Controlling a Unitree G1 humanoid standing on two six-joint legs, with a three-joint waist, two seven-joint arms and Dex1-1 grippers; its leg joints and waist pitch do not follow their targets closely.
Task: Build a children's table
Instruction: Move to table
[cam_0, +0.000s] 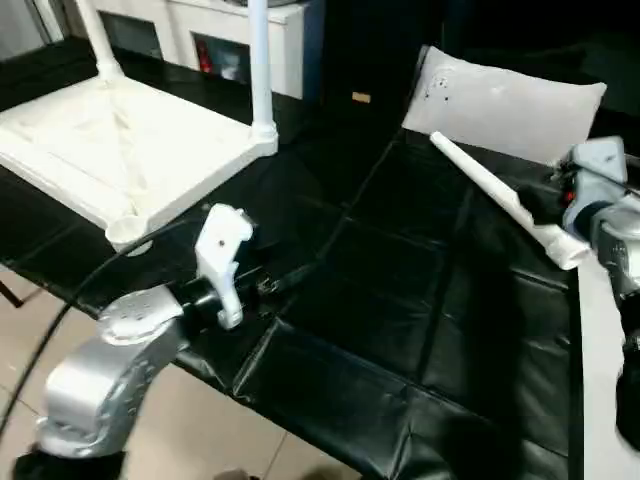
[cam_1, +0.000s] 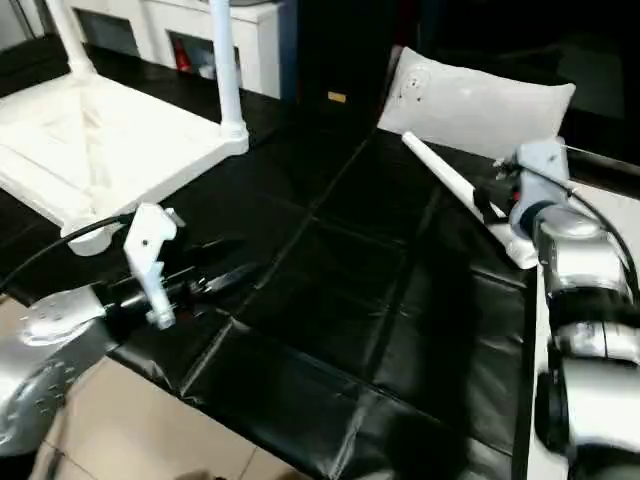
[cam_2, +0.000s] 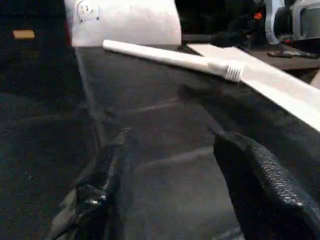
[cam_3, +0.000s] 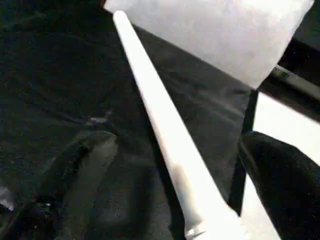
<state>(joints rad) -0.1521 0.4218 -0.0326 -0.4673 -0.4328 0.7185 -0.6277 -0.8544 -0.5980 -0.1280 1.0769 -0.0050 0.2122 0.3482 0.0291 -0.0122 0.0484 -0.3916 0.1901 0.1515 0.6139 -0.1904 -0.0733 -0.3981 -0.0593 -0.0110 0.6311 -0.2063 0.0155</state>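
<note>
The table top (cam_0: 110, 150) lies upside down at the surface's (cam_0: 400, 300) far left, two legs standing in its sockets. A loose leg (cam_0: 500, 195) lies between the wide-open right end effector's (cam_3: 175, 165) fingers, apparently ungripped. The left end effector (cam_2: 170, 185) hangs open, empty.

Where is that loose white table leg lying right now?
The loose leg lies on the black mat at the robot's right, its narrow tip toward the flat white sheet, its threaded end near the open right gripper.
</note>
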